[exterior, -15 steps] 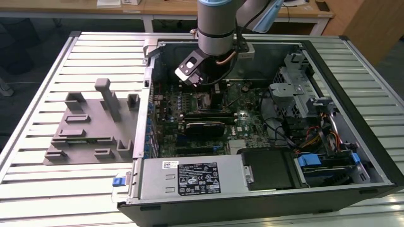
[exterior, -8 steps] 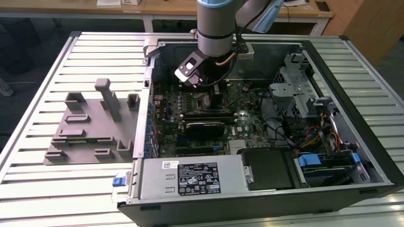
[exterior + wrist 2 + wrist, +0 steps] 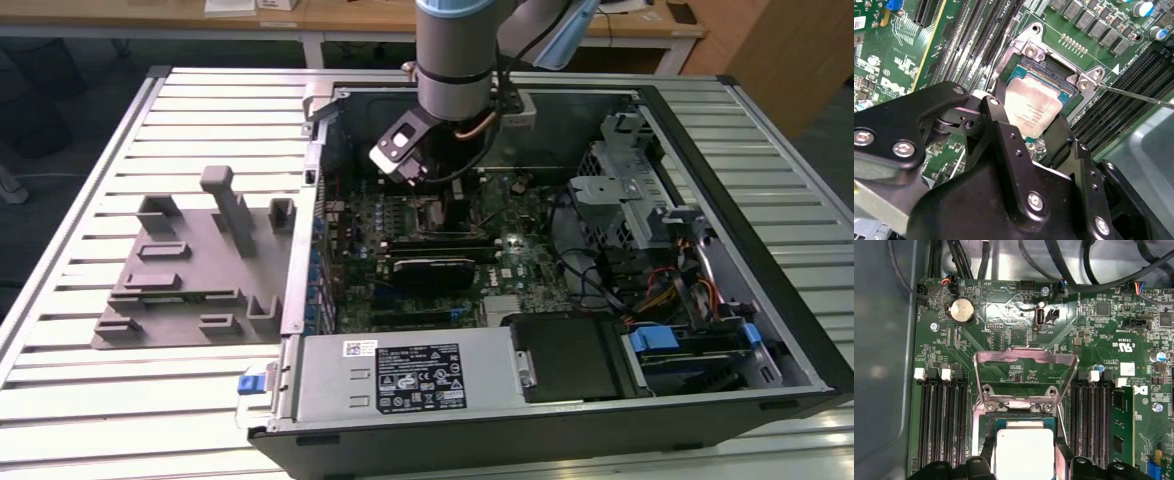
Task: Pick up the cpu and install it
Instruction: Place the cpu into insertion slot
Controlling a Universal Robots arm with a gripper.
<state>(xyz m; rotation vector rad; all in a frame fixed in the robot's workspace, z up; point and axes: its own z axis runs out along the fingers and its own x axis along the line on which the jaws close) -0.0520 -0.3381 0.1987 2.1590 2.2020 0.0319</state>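
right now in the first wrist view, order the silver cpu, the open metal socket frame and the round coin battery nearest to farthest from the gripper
1. Pale silver square cpu, held in the gripper.
2. Open bare-metal socket frame, tipped up just beyond the cpu.
3. Round silver coin battery, farther off, near the edge of the green motherboard.

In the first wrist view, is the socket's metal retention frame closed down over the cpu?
No, the retention frame is flipped open, lying back away from the cpu.
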